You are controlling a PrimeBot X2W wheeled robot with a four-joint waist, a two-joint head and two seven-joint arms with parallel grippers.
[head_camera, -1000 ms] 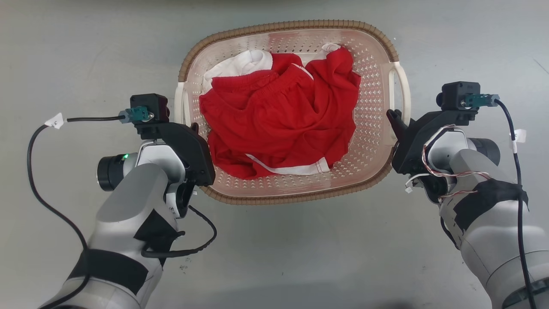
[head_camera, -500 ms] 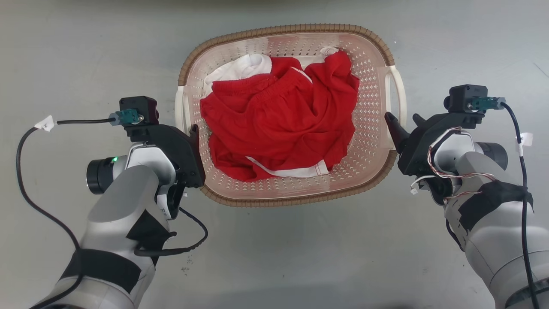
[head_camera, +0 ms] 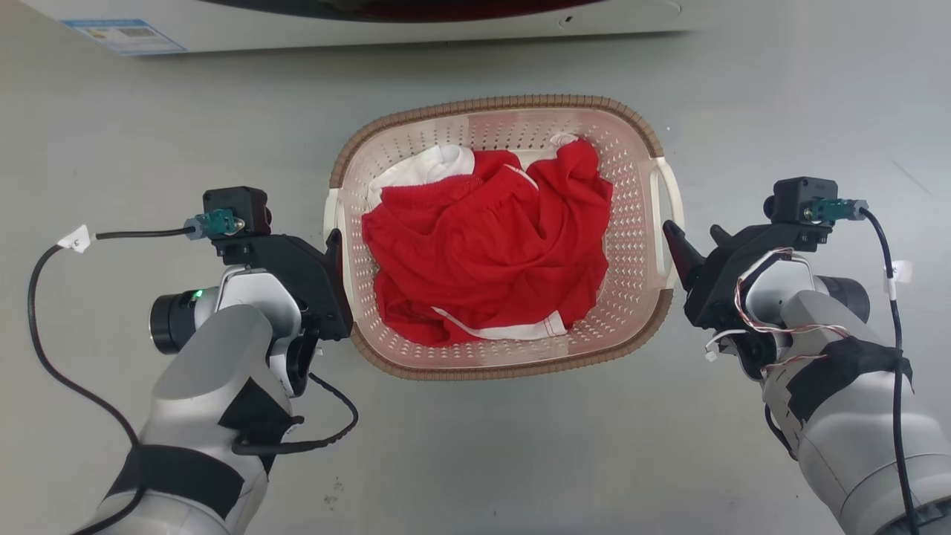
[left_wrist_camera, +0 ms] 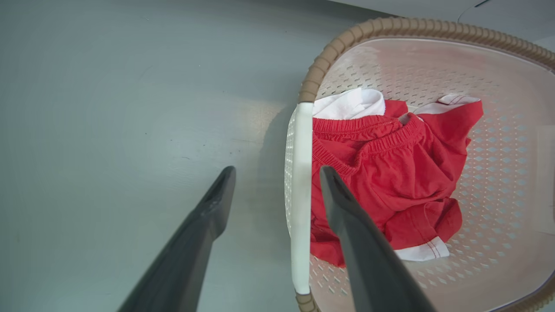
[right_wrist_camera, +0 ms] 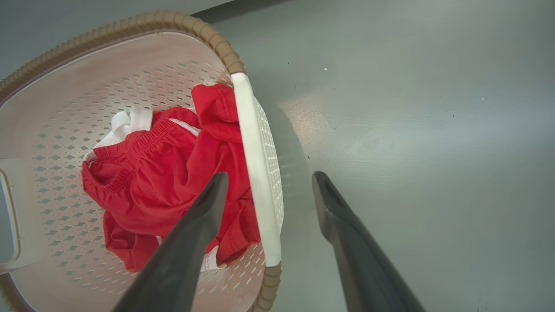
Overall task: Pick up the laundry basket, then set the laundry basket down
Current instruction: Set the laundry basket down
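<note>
Clothes (head_camera: 483,267) in basket (head_camera: 483,102) btwn L pincer (left_wrist_camera: 277,171), R pincer (head_camera: 692,230).

A laundry area with a bare, utility-room look. A smooth grey floor (head_camera: 475,446) spreads beneath and around the left gripper (left_wrist_camera: 277,173) and the right gripper (right_wrist_camera: 269,175). Beyond both, at the far edge, runs the white base of a washing machine (head_camera: 371,18) with a blue-and-white label (head_camera: 122,36) stuck on it. Between the two grippers a laundry basket (head_camera: 483,104) sits on the floor, holding red and white clothes (head_camera: 483,260).
</note>
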